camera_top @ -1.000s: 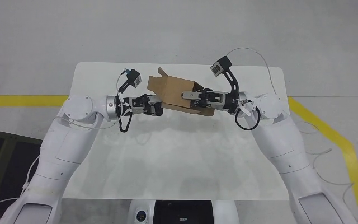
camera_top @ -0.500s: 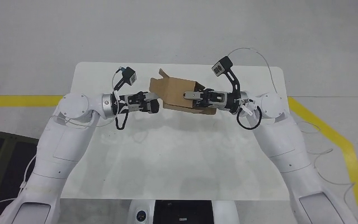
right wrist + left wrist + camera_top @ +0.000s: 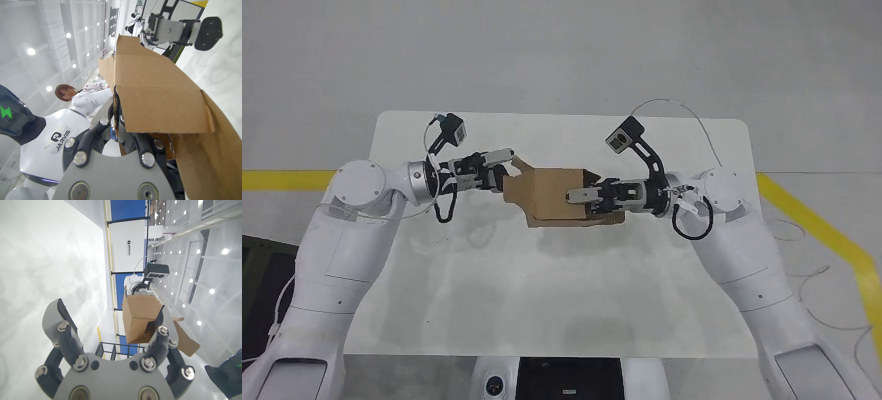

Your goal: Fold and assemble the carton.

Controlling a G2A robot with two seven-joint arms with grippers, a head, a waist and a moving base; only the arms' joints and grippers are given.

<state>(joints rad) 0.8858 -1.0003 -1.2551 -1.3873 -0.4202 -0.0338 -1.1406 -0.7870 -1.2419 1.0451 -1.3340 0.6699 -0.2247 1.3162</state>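
There is one carton [image 3: 552, 195], one white tabletop [image 3: 542, 290], and two sets of fingers, one at each end of the carton. The carton is plain brown corrugated cardboard, partly squared up into a box with its end flaps loose. One flap [image 3: 518, 170] juts out toward 10 o'clock, and another [image 3: 608, 214] spreads under the wrist at the 3 o'clock end. It sits over the middle of the tabletop, a little toward 12 o'clock, with its long side running from 9 to 3 o'clock. I cannot tell whether its underside touches the surface. The right fingers [image 3: 580, 193] are clamped on the cardboard wall at the 3 o'clock end, with the torn edge pinched between them in the right wrist view. The left fingers [image 3: 64, 317] are spread wide at the 9 o'clock end and grasp nothing. One tip lies right at the open corner of the carton, though I cannot tell if it touches. In the room behind, a white panel [image 3: 128, 247] carries a short line of dark lettering.
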